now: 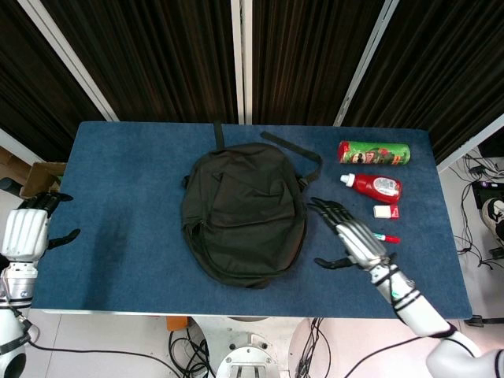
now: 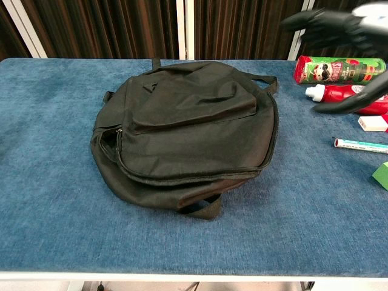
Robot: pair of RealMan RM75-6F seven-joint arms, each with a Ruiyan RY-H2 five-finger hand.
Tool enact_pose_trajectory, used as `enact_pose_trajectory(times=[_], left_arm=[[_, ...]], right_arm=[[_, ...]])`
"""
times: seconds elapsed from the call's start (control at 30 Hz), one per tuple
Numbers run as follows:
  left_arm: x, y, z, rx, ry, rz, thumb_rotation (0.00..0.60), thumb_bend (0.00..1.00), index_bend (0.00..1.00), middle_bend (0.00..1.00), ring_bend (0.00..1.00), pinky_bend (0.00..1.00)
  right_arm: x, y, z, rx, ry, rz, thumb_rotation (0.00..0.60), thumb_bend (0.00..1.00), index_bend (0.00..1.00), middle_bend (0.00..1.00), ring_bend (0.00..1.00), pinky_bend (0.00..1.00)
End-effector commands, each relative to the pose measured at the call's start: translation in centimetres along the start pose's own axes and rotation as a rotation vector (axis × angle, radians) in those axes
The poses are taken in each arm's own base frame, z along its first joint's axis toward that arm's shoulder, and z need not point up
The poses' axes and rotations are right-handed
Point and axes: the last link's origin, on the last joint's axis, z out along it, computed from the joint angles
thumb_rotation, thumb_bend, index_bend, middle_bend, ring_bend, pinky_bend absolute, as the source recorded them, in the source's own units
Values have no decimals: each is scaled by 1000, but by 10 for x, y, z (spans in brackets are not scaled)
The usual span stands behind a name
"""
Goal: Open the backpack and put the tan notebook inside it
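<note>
1. Your right hand (image 1: 353, 239) is empty, fingers spread, palm down, above the blue cloth-covered table (image 1: 118, 189). It's clear of everything.
2. Just to that hand's left: the black fabric backpack (image 1: 242, 211), lying flat with its flap down over the opening. The zipper at its left edge looks partly undone in the chest view.
3. The tan notebook can't be seen in either view, so you can't tell its position from here.
4. On the far side of your right hand: a red-capped white marker pen (image 1: 383, 237) partly under the fingers, a white eraser block (image 1: 385, 211), a red squeeze bottle with white cap (image 1: 373, 186), and a green-and-red snack canister (image 1: 374, 152) lying on its side furthest away; a small green cube is below the wrist.
5. Your left hand (image 1: 25, 230) is empty too, fingers apart, off the table's left edge, well apart from the backpack.
</note>
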Motion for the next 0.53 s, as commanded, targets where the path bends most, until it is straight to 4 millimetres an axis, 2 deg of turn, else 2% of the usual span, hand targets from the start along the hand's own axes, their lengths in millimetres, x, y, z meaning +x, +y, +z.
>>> enact_pose_trajectory(times=[0.03,0.13,0.33,0.43,0.53], left_arm=[[1,-13,-15,28,-64,9,600,0,340,327,266,335],[4,-19,-32,33,-108,-3,600,0,298,279,216,263],[13,-13,-71,18,-83,10,600,0,288,268,208,255],[15,-7,-89,11,-72,10,600,0,288,266,209,255],[15,0,-104,4,-69,19,600,0,284,264,208,255]], right_arm=[[34,41,-57,-155,147,-163,600,299,39,164,0,36],[45,61,-84,-253,224,-261,600,305,46,138,0,40],[45,85,-133,-353,286,-273,600,305,38,72,0,0],[42,92,-150,-373,299,-250,600,305,20,58,0,0],[39,98,-159,-387,294,-237,600,305,6,50,0,0]])
